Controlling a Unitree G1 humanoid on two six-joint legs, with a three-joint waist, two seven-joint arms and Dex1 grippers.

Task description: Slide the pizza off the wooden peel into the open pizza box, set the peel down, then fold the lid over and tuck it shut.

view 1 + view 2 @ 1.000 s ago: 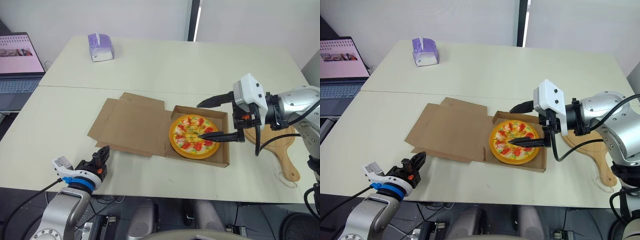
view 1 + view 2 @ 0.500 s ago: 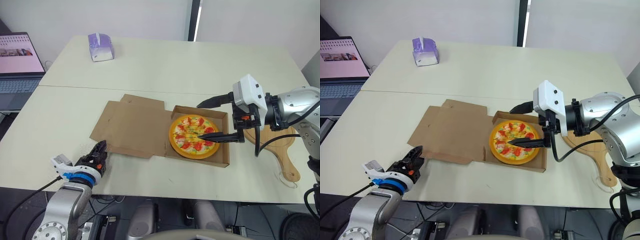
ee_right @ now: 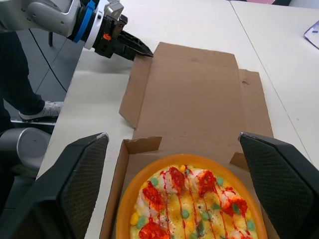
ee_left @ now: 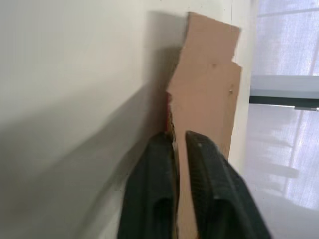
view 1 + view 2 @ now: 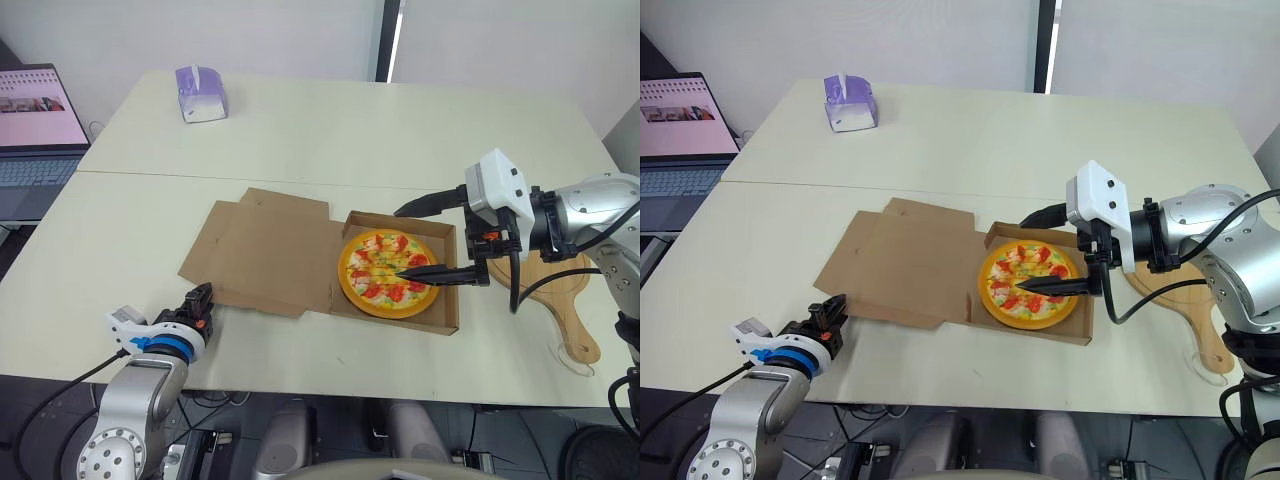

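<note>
- The pizza (image 5: 387,272) lay flat inside the base of the pizza box (image 5: 400,318), so I judged the sliding step done.
- The wooden peel (image 5: 568,305) rested on the desk (image 5: 300,140) just to the right of the box, partly behind my right arm. It was set aside there, I judged, to keep it out of the lid's path.
- The lid (image 5: 270,250) lay open and nearly flat on the desk to the left of the base, hinged along the base's left wall. Folding it over was the step in hand.
- The left pincer (image 5: 203,296) sat at the lid's near left corner, set back from the desk's front edge. In the left wrist view its two fingers (image 4: 204,164) were drawn close with the thin cardboard edge of the lid between them. I read this as a pinch on the corner farthest from the hinge, which would give the most leverage for swinging the lid up.
- The right pincer (image 5: 403,241) hung over the base with its fingers spread wide and nothing between them, one finger near the far wall and one above the pizza. I took it to be waiting to receive or steady the lid.
- A tissue box (image 5: 201,94) and a laptop (image 5: 38,120) stood well apart from the work.
</note>
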